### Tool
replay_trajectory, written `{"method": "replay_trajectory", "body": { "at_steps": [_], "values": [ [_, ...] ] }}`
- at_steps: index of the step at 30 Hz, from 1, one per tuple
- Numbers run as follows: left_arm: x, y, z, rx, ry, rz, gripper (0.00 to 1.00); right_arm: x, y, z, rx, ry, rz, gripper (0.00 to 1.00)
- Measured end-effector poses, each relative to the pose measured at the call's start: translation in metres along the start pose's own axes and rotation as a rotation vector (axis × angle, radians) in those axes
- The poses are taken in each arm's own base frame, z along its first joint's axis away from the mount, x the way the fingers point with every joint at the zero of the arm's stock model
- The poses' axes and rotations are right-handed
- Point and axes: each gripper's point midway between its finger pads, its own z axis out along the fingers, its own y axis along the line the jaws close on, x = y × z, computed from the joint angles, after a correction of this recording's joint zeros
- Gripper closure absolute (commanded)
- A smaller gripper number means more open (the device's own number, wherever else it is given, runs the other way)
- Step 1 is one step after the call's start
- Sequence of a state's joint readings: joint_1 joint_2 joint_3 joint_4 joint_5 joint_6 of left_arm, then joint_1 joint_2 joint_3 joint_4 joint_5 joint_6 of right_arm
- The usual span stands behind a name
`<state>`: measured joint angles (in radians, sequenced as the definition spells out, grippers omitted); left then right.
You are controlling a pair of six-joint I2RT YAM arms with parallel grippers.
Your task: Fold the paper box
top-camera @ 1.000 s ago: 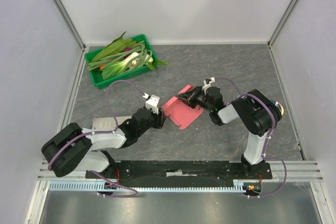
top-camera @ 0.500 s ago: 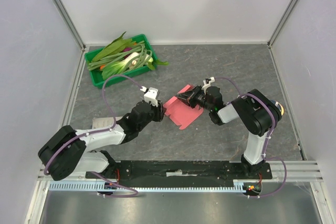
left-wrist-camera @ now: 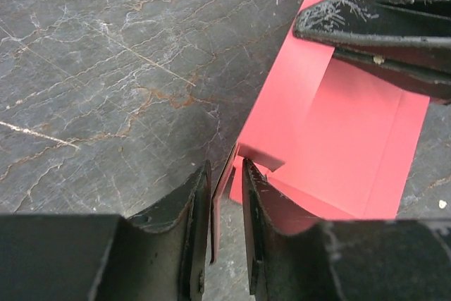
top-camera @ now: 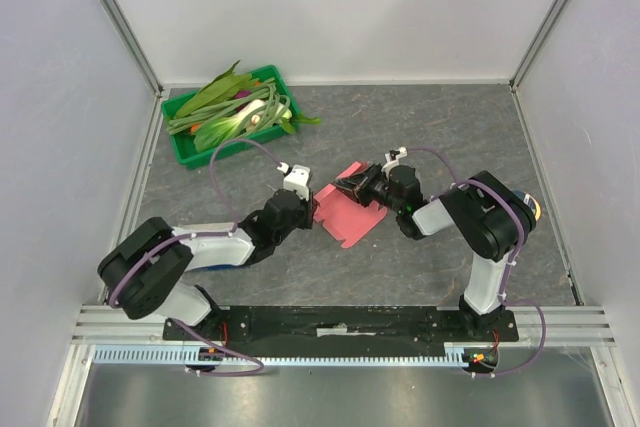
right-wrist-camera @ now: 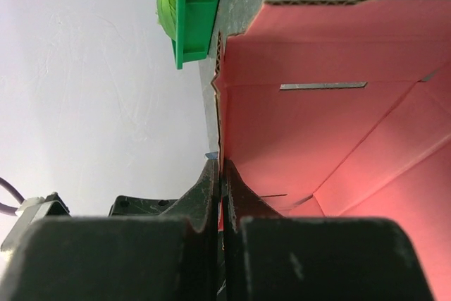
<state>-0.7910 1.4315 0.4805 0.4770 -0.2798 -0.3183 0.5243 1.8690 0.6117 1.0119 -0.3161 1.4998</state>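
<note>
Your left gripper [left-wrist-camera: 225, 174] now further forward, paper box [top-camera: 345, 217] flap between its slightly parted jaws, right gripper [right-wrist-camera: 220, 174] pinching adjoining edge.

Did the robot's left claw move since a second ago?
Yes. The left gripper has crept a little toward the green tray at the back, and closer to the paper box's edge.

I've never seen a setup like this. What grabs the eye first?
The pink-red paper box, a partly folded cut-out at the middle of the grey table, stands out most. The right claw pinches its far edge, while the left claw has its fingers either side of a raised flap on the box's left side. In the far left corner sits a green tray heaped with leafy greens.
</note>
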Motion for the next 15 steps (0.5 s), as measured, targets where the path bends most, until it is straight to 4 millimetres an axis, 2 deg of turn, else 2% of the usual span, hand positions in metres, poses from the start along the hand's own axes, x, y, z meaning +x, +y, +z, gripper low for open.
{"method": "replay_trajectory", "body": {
  "at_steps": [5,9,12,15],
  "values": [
    [-0.001,0.001,0.011,-0.028,0.001,-0.004,0.7,0.004,0.001,0.002,0.003,-0.01,-0.003,1.0],
    [0.001,0.002,0.016,-0.039,0.01,-0.001,0.56,0.002,0.001,0.003,0.006,-0.028,0.003,1.0],
    [0.001,0.002,0.012,-0.037,0.013,-0.002,0.54,0.001,0.001,0.003,0.009,-0.035,0.006,1.0],
    [-0.002,0.004,-0.002,-0.024,0.0,-0.008,0.54,0.002,0.001,0.003,0.009,-0.035,0.005,1.0]
  ]
}}
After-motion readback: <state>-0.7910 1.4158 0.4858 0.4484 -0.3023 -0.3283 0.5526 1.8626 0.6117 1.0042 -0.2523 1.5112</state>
